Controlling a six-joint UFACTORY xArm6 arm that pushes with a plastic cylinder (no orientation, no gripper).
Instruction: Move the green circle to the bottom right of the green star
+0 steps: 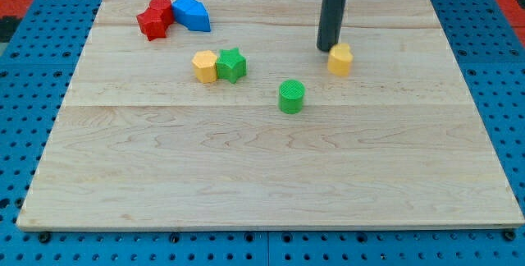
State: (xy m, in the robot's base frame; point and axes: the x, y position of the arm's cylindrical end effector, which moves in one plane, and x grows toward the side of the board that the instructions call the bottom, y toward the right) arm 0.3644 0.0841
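Open board lies between green circle (291,97) and green star (232,65).

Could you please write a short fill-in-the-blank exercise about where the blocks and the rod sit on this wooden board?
1. The green star block touches a ____ block on its left.
2. My tip sits just left of the yellow block at the view's ____.
3. The green circle block stands ____ and right of the star.

Missing words: yellow; right; below

circle (291,97) lower right of star (232,65)
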